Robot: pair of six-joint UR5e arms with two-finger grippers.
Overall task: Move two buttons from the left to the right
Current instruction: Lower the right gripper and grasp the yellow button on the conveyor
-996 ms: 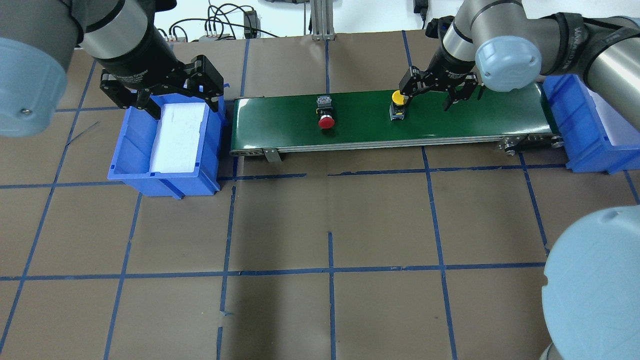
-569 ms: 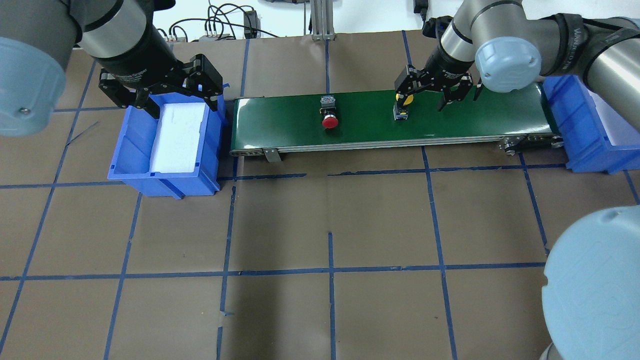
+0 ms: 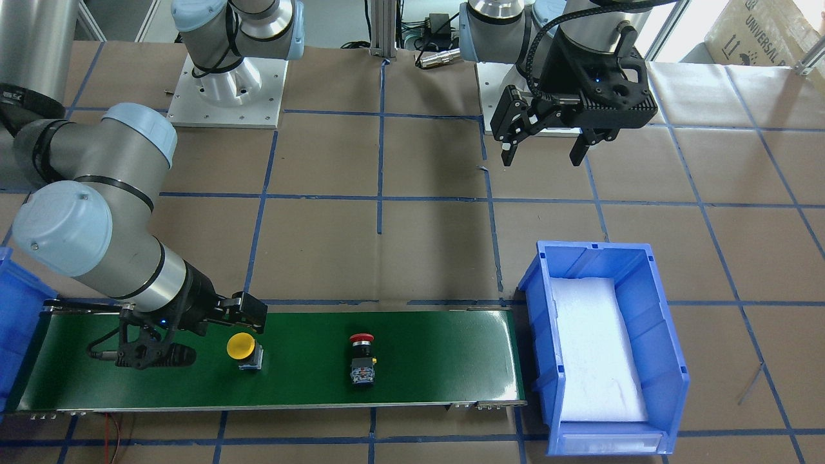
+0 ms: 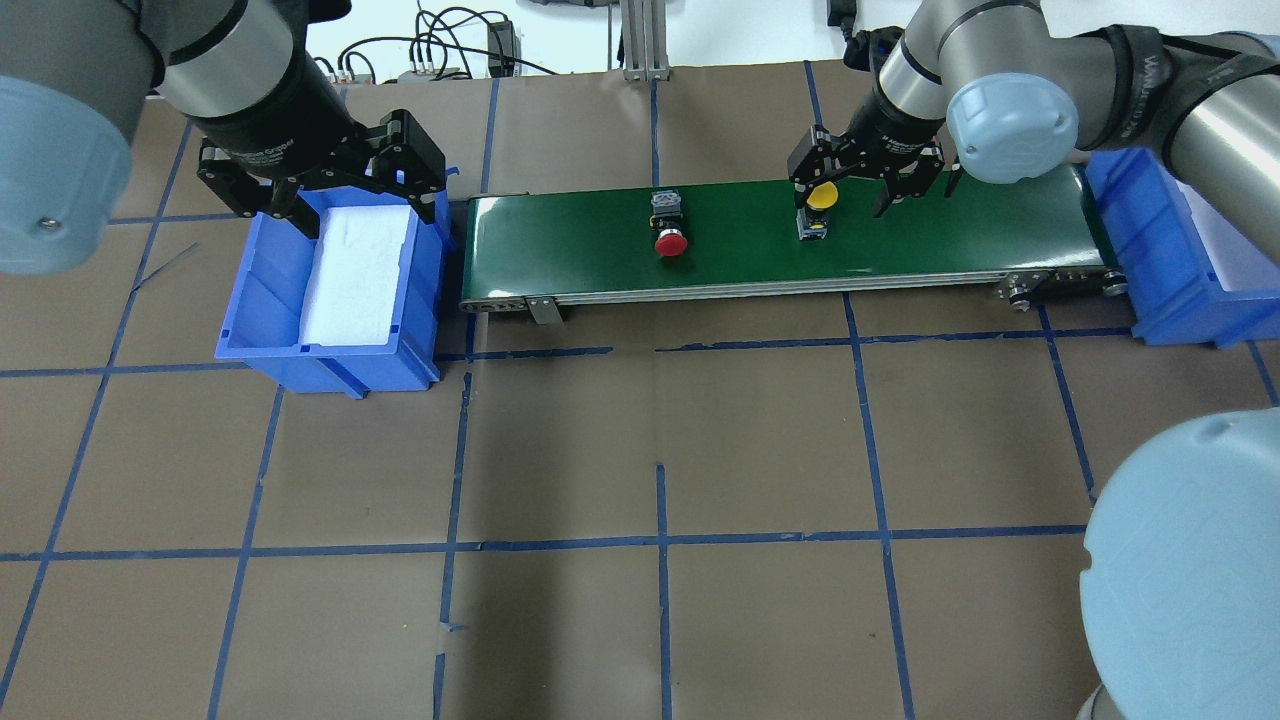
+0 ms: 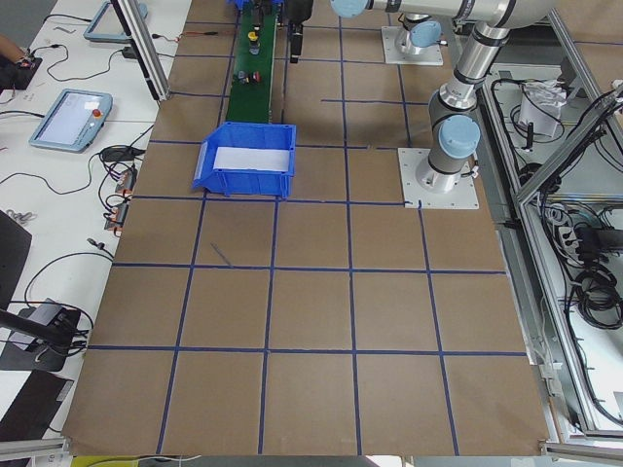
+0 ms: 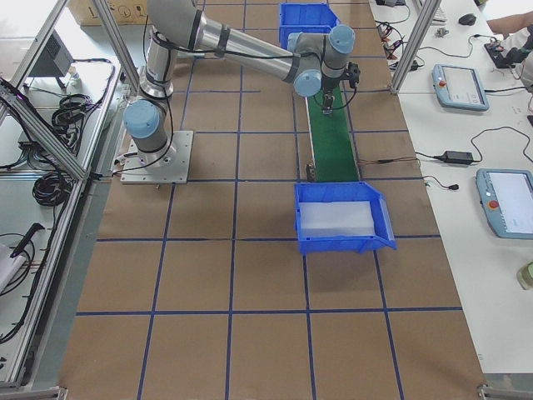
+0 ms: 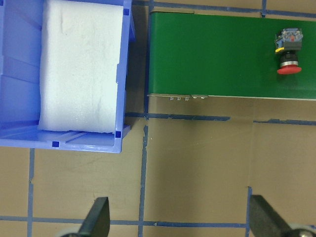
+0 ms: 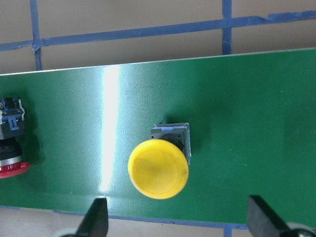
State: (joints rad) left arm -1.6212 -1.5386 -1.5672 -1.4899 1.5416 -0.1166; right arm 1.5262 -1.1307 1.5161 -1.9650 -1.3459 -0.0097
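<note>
Overhead exterior shows the tabletop (image 4: 660, 430) carrying a green conveyor belt (image 4: 560, 240) with a blue bin (image 4: 252, 300) at its left end, the left pincer (image 4: 370, 212) hanging spread above that bin. The right pincer (image 4: 843, 205), also spread, hovers over the belt with the yellow button (image 4: 821, 198) below its fingers, ungripped. The red button (image 4: 670, 242) lies near mid-belt, well apart from both pincers.

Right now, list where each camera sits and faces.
Front-facing: across table, facing left arm and right arm.
Overhead: behind the arms, looking down; right hand over yellow button.
Exterior left: table's left end; left arm near.
Exterior right: opposite end; right arm near.
Left wrist: down; left hand, red button.
Right wrist: down; right hand, yellow button.
Wrist views share the red button.
</note>
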